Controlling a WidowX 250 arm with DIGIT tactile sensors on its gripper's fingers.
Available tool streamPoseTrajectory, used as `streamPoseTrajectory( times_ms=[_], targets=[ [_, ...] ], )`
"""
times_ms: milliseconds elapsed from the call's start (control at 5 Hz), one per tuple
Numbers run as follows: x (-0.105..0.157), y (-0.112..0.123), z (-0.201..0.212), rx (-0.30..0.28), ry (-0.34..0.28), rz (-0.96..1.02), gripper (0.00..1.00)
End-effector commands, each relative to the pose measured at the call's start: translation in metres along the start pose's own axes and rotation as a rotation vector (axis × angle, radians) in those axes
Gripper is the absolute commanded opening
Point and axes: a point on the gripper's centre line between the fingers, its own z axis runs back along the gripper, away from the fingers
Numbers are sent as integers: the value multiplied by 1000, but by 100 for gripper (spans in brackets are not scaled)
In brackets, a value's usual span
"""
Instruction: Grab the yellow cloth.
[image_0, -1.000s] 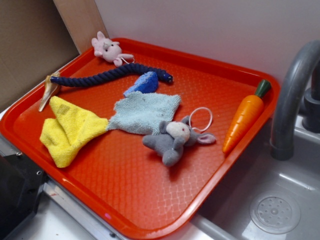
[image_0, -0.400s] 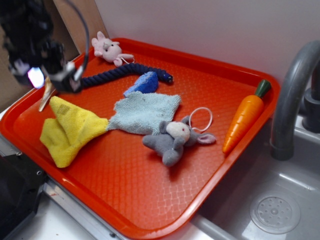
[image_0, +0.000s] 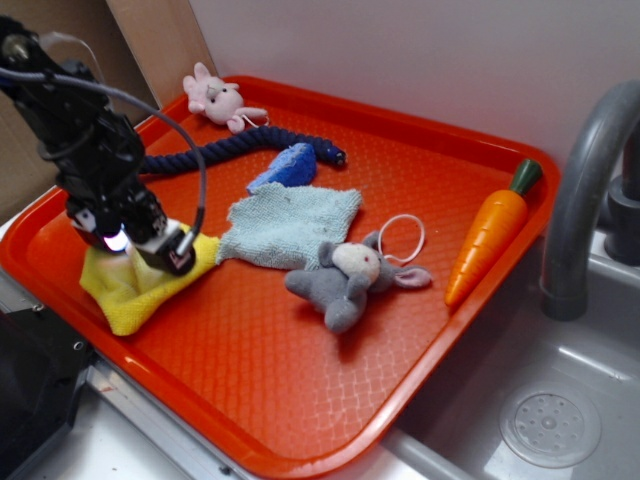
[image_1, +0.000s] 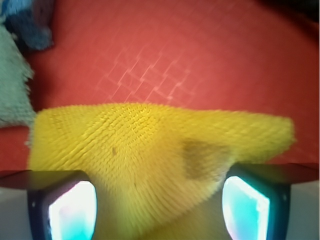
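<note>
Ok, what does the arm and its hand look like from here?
The arm is black with bulky joints, and a thin dark cable loops beside it. The hand has dark-framed fingers whose pads glow pale cyan-white. No markings are legible.

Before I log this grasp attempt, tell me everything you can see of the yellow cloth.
The yellow cloth is bright yellow, fuzzy, ribbed microfibre with a darker stain visible from the wrist. It lies crumpled and folded at the left front corner of the red tray, its right tip meeting the pale blue cloth. The gripper is down over it, jaws open with cloth between them, not yet closed.
</note>
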Motion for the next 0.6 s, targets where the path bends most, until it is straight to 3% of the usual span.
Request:
streamPoseTrajectory(
  times_ms=[0, 400],
  targets=[
    [2, -15, 5, 76, -50, -73, 0],
    [2, -16, 6, 84, -50, -72, 0]
  ],
)
